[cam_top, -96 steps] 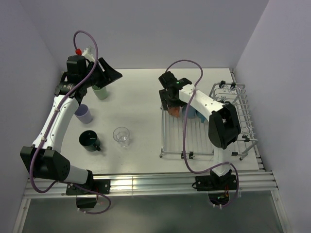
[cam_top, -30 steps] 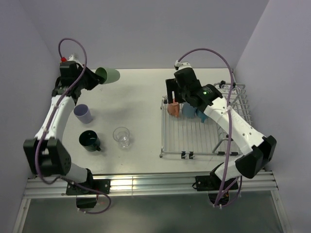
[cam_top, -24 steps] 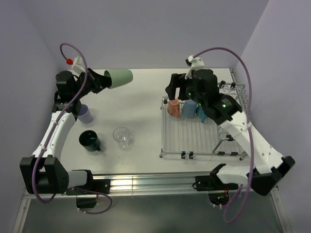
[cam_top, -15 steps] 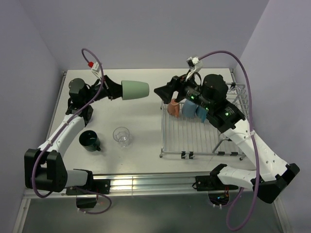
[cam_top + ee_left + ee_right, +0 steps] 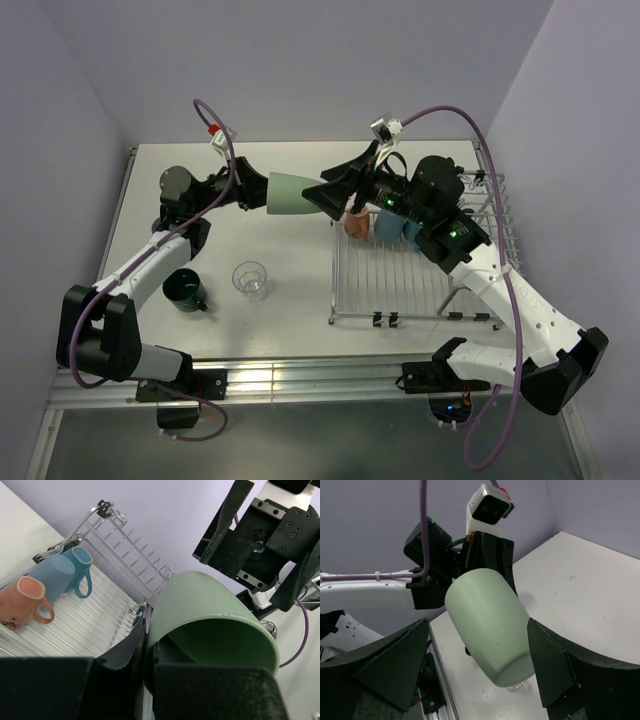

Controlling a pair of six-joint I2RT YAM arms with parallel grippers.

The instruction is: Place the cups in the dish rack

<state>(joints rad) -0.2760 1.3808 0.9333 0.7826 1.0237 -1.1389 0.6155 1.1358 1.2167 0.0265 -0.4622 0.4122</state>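
Note:
My left gripper point(image 5: 262, 190) is shut on the rim of a pale green cup point(image 5: 290, 193), holding it on its side in the air left of the dish rack point(image 5: 420, 285). One finger is inside the cup point(image 5: 210, 610), the other outside. My right gripper point(image 5: 335, 183) is open, and its fingers point(image 5: 390, 665) stand either side of the cup's closed end point(image 5: 490, 625) with gaps showing. An orange cup point(image 5: 356, 225), a light blue cup point(image 5: 385, 225) and a blue cup point(image 5: 410, 232) lie at the rack's far end. A dark green mug point(image 5: 185, 288) and a glass tumbler point(image 5: 250, 281) stand on the table.
The rack's raised wire side section point(image 5: 490, 215) runs along its right edge, close to the right wall. The rack's near bars point(image 5: 95, 625) hold nothing. The left arm point(image 5: 150, 260) reaches across the table's left half.
The left arm has carried the pale green cup rightward and turned it horizontal. The right gripper has swung left from the rack, opened slightly wider, and now straddles the cup's closed end.

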